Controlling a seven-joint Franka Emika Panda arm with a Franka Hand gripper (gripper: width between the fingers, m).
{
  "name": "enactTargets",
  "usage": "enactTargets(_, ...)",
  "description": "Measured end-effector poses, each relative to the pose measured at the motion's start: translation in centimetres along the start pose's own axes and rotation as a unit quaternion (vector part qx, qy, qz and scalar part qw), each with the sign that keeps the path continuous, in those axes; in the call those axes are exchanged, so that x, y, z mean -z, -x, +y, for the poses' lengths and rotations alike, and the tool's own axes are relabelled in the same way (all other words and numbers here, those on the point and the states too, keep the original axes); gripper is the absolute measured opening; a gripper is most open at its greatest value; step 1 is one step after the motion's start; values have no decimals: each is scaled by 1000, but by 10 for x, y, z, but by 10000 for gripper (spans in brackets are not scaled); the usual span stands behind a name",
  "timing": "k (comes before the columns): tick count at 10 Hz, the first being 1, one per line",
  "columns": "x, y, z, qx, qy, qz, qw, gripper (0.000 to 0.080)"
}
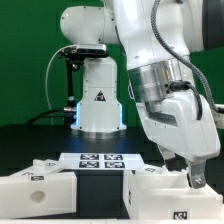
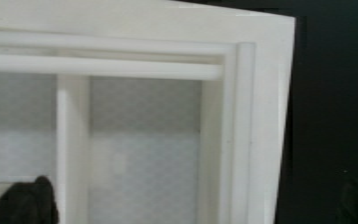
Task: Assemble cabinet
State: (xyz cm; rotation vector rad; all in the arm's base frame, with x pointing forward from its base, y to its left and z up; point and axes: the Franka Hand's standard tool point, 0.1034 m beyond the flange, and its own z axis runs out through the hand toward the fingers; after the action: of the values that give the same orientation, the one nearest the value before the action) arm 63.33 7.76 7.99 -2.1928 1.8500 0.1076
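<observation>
The cabinet box (image 2: 158,120) is matte white and fills the wrist view from close up, showing its raised rim, an inner divider and recessed compartments. In the exterior view this box (image 1: 160,195) lies at the front right of the black table, and a second white cabinet part (image 1: 38,185) lies at the front left. My gripper (image 1: 194,178) hangs just above the box's right end. In the wrist view my gripper (image 2: 194,208) is open wide over the box. One dark finger (image 2: 23,202) shows at the frame's edge; the other is lost against the black table. Nothing is held.
The marker board (image 1: 100,160) lies flat on the table between the two white parts, in front of the robot base (image 1: 98,105). Black table surface (image 2: 336,120) runs beside the box's outer wall. A green backdrop stands behind.
</observation>
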Motion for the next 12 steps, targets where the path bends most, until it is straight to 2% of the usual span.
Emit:
enactTargets(1,7,-9,14,49,-7,6,999,797)
enactTargets(2,14,-16,25,106,-4,8,994,797)
enactTargets(3,15,-15,32,109,-1,9,994,797)
enactTargets(4,12,-7,33,111,2,8,994,797)
enactTargets(7,12,-8,34,239,4,7,971,797)
enactTargets(8,11,-11,37,292,7,7,956,797)
enactTargets(10,16,-24,46,314,10,8,949,797)
enactTargets(11,21,-35,49,303,6,9,953,797)
enactTargets(12,22,-41,49,282,-1,7,959,797)
